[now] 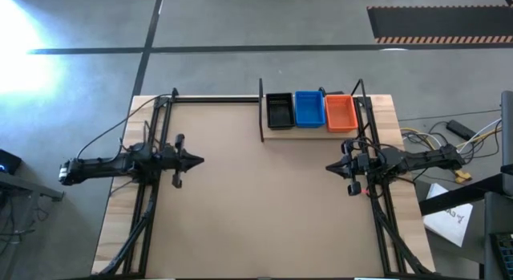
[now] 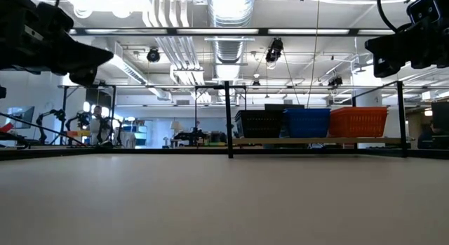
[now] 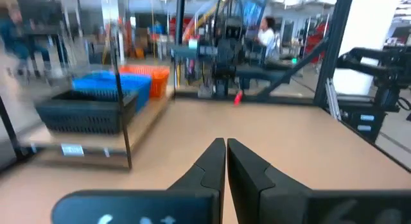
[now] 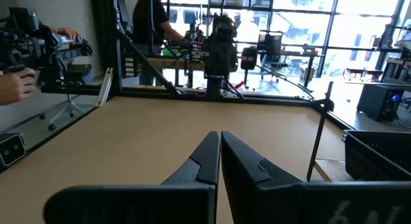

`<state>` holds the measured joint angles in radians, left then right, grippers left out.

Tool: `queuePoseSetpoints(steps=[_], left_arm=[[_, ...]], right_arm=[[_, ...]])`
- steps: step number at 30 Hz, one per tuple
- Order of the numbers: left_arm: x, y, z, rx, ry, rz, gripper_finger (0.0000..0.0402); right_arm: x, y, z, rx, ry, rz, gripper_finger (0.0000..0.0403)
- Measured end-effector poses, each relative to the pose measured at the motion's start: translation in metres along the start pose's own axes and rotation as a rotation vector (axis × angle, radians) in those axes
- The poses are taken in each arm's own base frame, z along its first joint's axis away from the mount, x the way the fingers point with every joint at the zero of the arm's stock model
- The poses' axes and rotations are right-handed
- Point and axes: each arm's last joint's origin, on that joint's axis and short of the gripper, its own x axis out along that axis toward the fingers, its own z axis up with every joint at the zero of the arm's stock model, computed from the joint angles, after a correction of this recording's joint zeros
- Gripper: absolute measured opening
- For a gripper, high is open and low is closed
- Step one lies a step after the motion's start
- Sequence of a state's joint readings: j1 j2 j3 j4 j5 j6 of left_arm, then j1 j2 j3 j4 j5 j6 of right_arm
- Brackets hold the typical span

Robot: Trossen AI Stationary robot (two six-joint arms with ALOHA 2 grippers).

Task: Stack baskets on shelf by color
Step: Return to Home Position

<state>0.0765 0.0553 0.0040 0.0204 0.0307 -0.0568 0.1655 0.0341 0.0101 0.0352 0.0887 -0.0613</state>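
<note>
Three basket stacks stand in a row on the pale shelf [image 1: 321,131] at the table's far right: black [image 1: 279,110], blue [image 1: 309,107] and orange [image 1: 340,112]. How many baskets each stack holds cannot be told. The low view shows the black [image 2: 261,123], blue [image 2: 306,122] and orange [image 2: 358,121] baskets resting on the plank. My left gripper [image 1: 200,160] hovers shut over the table's left side, pointing right. My right gripper [image 1: 329,166] hovers shut at the right, pointing left, just near of the shelf. Their shut fingertips show in the wrist views [image 3: 225,144] [image 4: 218,135].
Black frame rods run along the table's left [image 1: 156,152] and right [image 1: 373,152] sides, and a rod spans the far edge [image 1: 216,99]. The shelf's upright post [image 2: 229,118] stands mid-table at the far side. People stand in the room beyond the table.
</note>
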Motion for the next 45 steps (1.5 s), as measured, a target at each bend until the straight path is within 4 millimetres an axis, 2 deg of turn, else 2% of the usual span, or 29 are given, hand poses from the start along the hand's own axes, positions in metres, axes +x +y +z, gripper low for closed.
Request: queuePoseSetpoints(steps=[6, 16, 23, 45], left_arm=[[-0.0021, -0.0004, 0.0022, 0.115, -0.03, -0.004, 0.0], [-0.0021, -0.0002, 0.002, 0.116, -0.027, -0.001, 0.0], [-0.0026, -0.0007, 0.0095, 0.119, -0.106, -0.001, 0.0], [-0.0002, -0.0005, 0.0078, 0.119, -0.081, 0.0, 0.0]], right_arm=[[0.0, 0.0001, -0.0001, 0.0, 0.001, 0.001, 0.0009], [0.0, 0.0, -0.0001, 0.0, 0.001, 0.0, 0.0009], [0.0, 0.0, -0.0001, 0.0, 0.001, 0.0, 0.0009], [0.0, 0.0, -0.0001, 0.0, 0.001, 0.0, 0.0009]])
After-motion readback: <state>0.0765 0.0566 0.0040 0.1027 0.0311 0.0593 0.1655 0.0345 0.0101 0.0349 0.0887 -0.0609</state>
